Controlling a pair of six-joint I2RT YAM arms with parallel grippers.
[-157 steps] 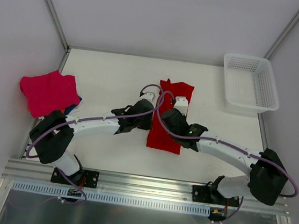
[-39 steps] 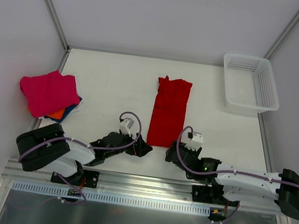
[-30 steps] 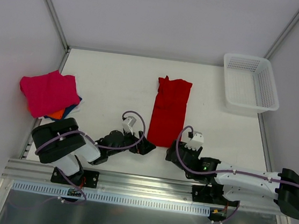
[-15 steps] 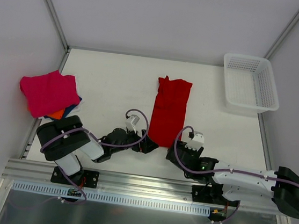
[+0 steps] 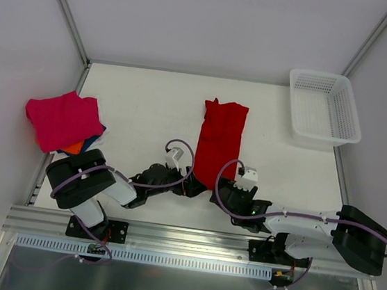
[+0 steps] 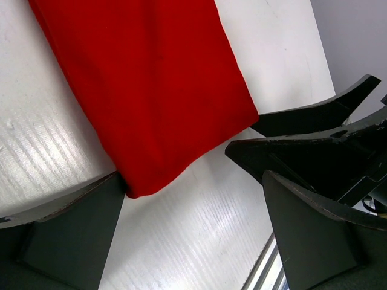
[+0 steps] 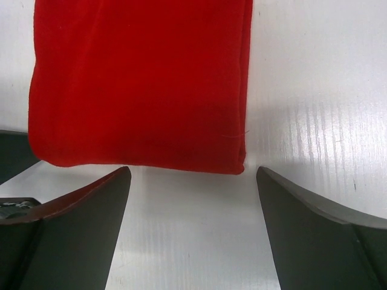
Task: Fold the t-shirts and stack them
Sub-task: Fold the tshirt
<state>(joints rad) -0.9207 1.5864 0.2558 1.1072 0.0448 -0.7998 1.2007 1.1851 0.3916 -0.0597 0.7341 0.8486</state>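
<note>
Red soft-cloth t-shirt, a folded strip left of the white plastic mesh basket, looks limp and light, best pinched at its basket-far corners, where both arms' jaws gape wide, empty.

**Where things lie on the tabletop**

A single t-shirt lies flat near the middle of the tabletop, a little right of centre, its long side running from near to far. A pile of t-shirts sits well apart from it at the left edge, one on top of another. The basket stands in the far right corner. The left gripper is at the single t-shirt's near left corner, which lies between its fingers. The right gripper is just before the near right corner, with the near edge just beyond its fingers. Both arms reach in low from the near edge.
</note>
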